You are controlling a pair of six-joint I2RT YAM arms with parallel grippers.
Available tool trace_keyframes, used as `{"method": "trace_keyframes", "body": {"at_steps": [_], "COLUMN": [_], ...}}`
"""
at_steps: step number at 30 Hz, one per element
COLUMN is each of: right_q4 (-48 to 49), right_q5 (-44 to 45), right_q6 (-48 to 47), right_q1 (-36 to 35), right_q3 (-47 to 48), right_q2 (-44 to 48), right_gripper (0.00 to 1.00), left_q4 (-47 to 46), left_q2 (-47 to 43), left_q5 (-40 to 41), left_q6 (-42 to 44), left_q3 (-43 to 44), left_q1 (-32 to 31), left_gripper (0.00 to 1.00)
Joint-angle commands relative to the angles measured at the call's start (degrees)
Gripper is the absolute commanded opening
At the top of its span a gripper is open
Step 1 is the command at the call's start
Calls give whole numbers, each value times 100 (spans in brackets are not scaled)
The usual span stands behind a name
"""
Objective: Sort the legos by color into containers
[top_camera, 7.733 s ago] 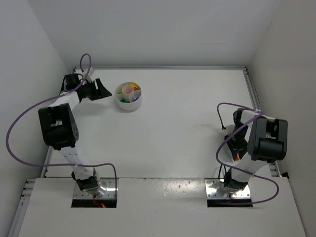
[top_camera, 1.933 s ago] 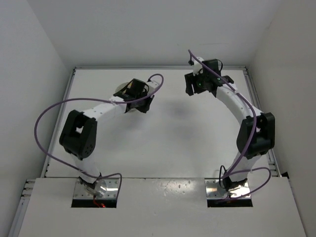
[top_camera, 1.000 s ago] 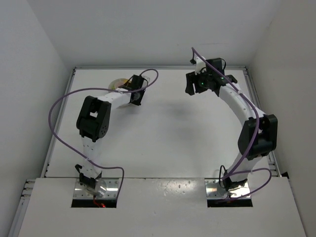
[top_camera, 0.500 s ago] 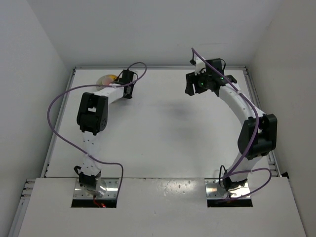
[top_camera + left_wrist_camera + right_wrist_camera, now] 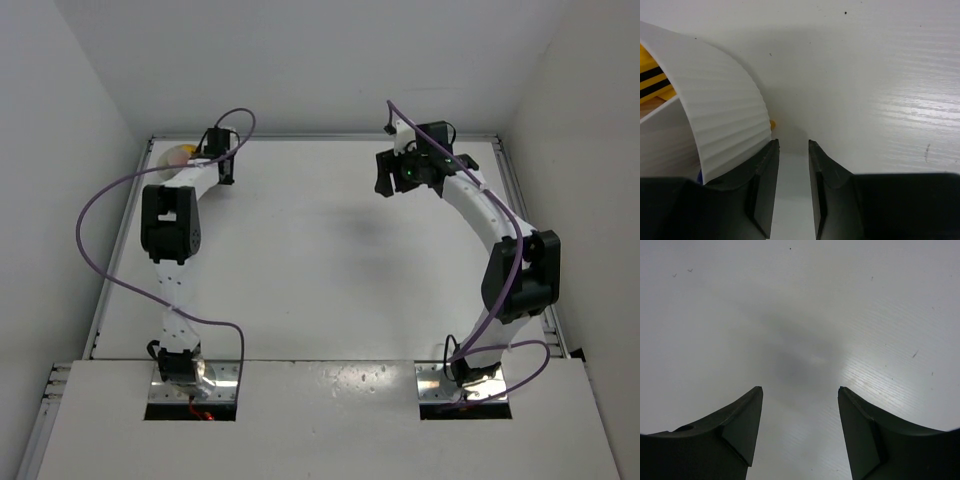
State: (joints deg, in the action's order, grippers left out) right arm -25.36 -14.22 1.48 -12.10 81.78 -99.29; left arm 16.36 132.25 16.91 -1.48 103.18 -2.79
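**Far left corner of the worktop (image 5: 320,270).** The white dish (image 5: 176,156) lies here close to the side wall, with yellow and orange legos (image 5: 183,153) showing inside it. The left pincer (image 5: 792,146) sits just beside the dish. Its jaws are a narrow slit apart, with only bare worktop between them, and the dish's ribbed wall runs right up to the outer side of one finger (image 5: 765,170). The right pincer (image 5: 800,392), well apart from the dish, hangs wide open and empty over bare worktop

Bright, even overhead light whitens the counter (image 5: 330,260); soft grey shadows spread across it. Wrist views carry streaky glare (strongest at right), and the left hand (image 5: 792,144) looms dark, slightly blurred.
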Motion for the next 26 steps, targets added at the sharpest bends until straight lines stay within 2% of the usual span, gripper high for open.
{"method": "trace_keyframes", "body": {"at_steps": [1, 6, 11, 12, 14, 15, 16, 17, 18, 20, 26], "right_q4": [243, 243, 112, 32, -248, -319, -320, -381, -381, -321, 5], "right_q5": [-151, -99, 173, 287, 419, 507, 560, 560, 560, 674, 736], "right_q6": [-16, 37, -120, -121, -270, -271, -323, -323, -271, -184, 186], "right_q1": [32, 32, 138, 190, 269, 330, 331, 392, 445, 497, 612], "right_q3": [-48, -170, -697, -750, -969, -1066, -1189, -1425, -1671, -1919, -2710], "right_q2": [198, 339, 708, 761, 832, 901, 954, 1085, 1165, 1341, 1912], "right_gripper": [62, 62, 65, 67, 67, 67, 70, 72, 79, 84, 87], "left_q4": [-10, -80, 60, 208, 210, 279, 332, 333, 333, 333, 403], "left_q2": [-119, -1041, -2245, -2612, -2922, -3159, -3274, -3519, -3669, -3968, -4962], "left_q5": [-336, -1450, -2383, -2985, -3674, -3912, -4367, -4484, -4486, -4241, -3607], "left_q6": [261, 341, 281, 114, -141, -369, -371, -441, -363, -240, -2], "left_q3": [55, -578, -1439, -1702, -2028, -2334, -2494, -2809, -2951, -3215, -3910], "left_q1": [6, -257, -1029, -1083, -1084, -1084, -1014, -1013, -961, -961, -961], "left_gripper": [36, 47, 57, 66, 78, 99, 100, 100, 100, 100, 100]}}
